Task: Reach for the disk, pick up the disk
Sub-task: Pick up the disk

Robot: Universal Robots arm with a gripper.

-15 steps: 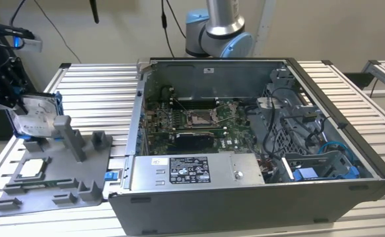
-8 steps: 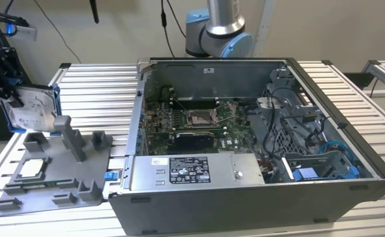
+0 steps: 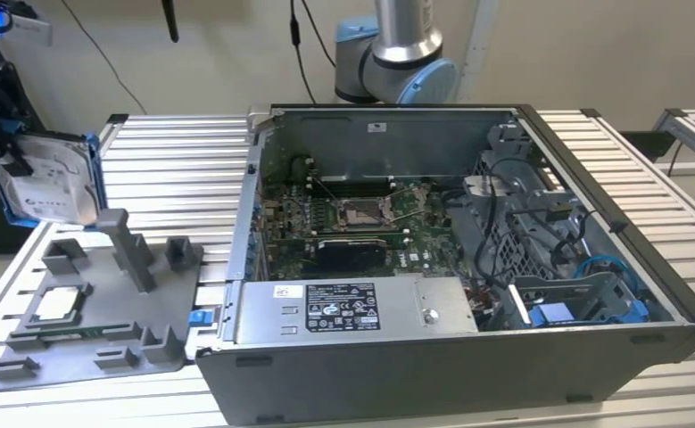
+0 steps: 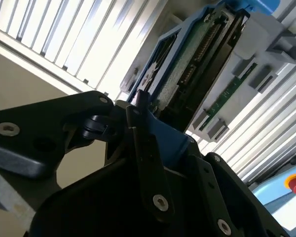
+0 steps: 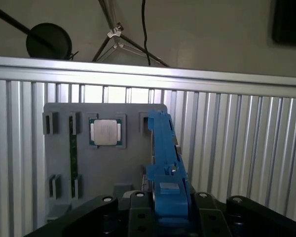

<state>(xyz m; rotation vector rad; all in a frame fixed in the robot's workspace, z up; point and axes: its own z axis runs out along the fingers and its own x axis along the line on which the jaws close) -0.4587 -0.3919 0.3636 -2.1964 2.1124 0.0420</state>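
The disk (image 3: 52,181), a silver-grey drive with a white label in a blue bracket, hangs upright at the exterior view's left, above the far end of the grey fixture tray (image 3: 97,308). My black gripper (image 3: 12,152) is shut on its upper edge. In the first wrist view the disk (image 5: 165,158) shows edge-on as a blue strip rising from between the fingers (image 5: 138,197), with the tray behind it. The second wrist view shows the disk (image 4: 187,64) from its connector side, its blue bracket clamped by the gripper (image 4: 148,126).
An open computer case (image 3: 442,267) fills the slatted table's (image 3: 180,160) middle and right. The tray carries a square CPU chip (image 5: 105,132), a green memory stick (image 5: 73,153) and a tall post (image 3: 127,250). The arm's base (image 3: 395,62) stands behind the case.
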